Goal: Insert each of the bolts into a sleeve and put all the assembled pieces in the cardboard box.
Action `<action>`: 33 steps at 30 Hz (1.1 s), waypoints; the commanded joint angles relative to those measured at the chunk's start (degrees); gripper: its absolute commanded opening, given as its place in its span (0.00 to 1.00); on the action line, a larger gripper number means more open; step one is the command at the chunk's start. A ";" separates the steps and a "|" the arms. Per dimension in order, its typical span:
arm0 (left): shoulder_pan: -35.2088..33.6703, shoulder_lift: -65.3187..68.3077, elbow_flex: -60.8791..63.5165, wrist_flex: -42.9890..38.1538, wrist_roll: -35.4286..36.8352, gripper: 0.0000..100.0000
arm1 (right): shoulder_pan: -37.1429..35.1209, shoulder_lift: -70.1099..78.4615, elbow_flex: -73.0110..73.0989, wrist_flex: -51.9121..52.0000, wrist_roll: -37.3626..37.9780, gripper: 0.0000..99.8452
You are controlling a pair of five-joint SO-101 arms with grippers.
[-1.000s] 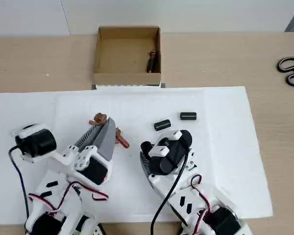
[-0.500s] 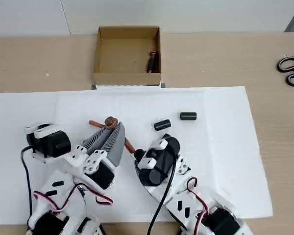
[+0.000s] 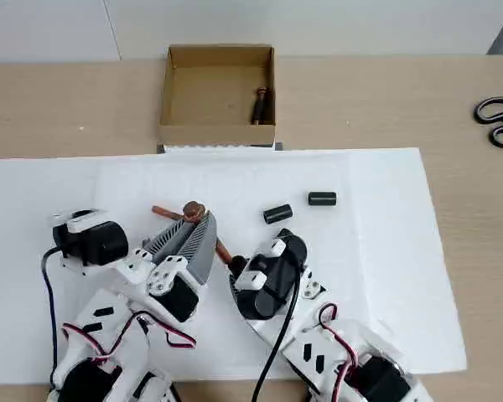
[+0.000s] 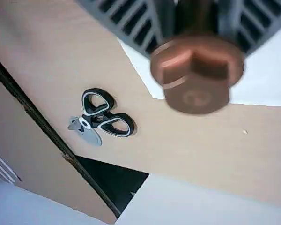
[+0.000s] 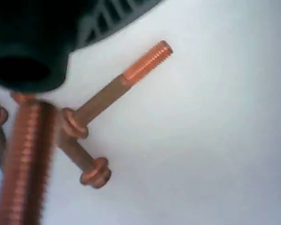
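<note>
L end effector (image 3: 196, 221) grips bolt (image 4: 196, 70), R end effector (image 3: 235, 265) grips sleeve (image 5: 25, 51), both over white sheet (image 3: 386, 251).

A small robotics lab or hobby workbench, by the look of it — a pale wooden table (image 3: 386, 92) set against a plain white wall (image 3: 335, 25). A white paper sheet (image 3: 377, 276) serves as a work mat, with a left arm (image 3: 96, 322) and a right arm (image 3: 318, 347) with exposed wiring at the near edge. Scissors (image 3: 496, 121) lie at the far right and a cardboard box (image 3: 218, 134) sits at the far side.
</note>
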 commanded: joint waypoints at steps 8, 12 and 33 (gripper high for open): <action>3.25 -0.70 1.36 -1.58 -0.35 0.00 | -0.40 0.04 -0.44 -2.68 0.62 0.00; 3.25 -0.70 1.98 -1.32 -0.35 0.00 | -0.40 0.13 -0.26 -2.95 0.62 0.00; 5.19 -0.70 1.54 4.04 -0.35 0.00 | -2.86 -0.13 -0.26 -2.95 0.62 0.00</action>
